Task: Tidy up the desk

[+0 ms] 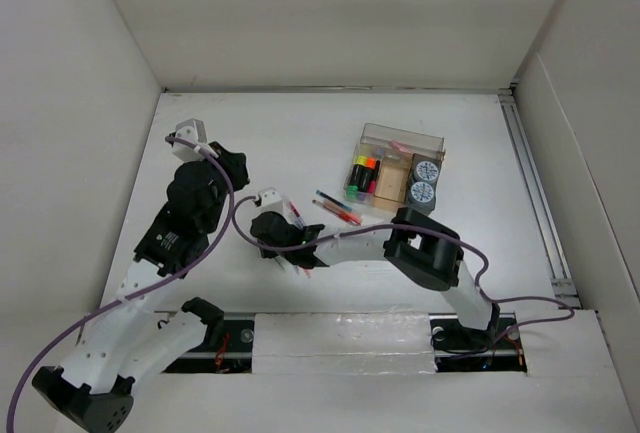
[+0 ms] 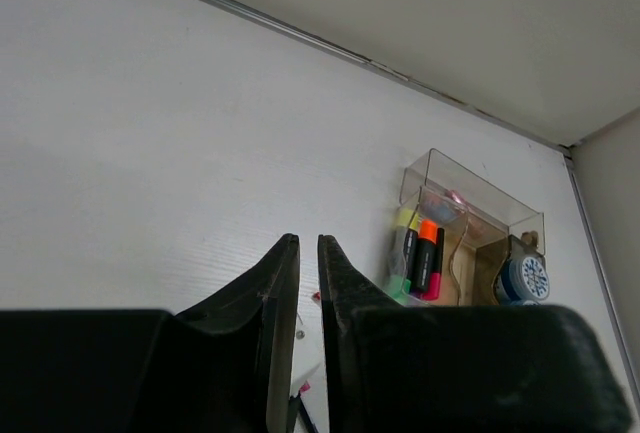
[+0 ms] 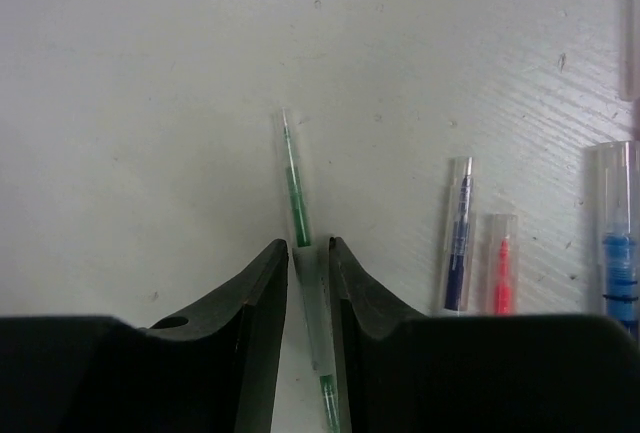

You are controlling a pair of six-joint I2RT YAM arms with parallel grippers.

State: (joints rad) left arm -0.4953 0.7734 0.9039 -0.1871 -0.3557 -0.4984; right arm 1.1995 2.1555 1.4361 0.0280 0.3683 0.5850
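White worktop [image 1: 250, 133] spreads under everything, walled on three sides. At 10 o'clock on it my left fingers [image 2: 296, 253] are slightly apart with nothing between them, parked out of the way, I judge. Near centre, my right fingers [image 3: 283, 258] are closing on the green pen [image 3: 293, 188] around mid-barrel (a balanced place to lift, I'd say). Blue pen [image 3: 458, 238] and red pen [image 3: 502, 268] lie loose at its 3 o'clock. The clear organizer [image 1: 400, 168], highlighters [image 1: 360, 173] lying flat inside, sits at 2 o'clock.
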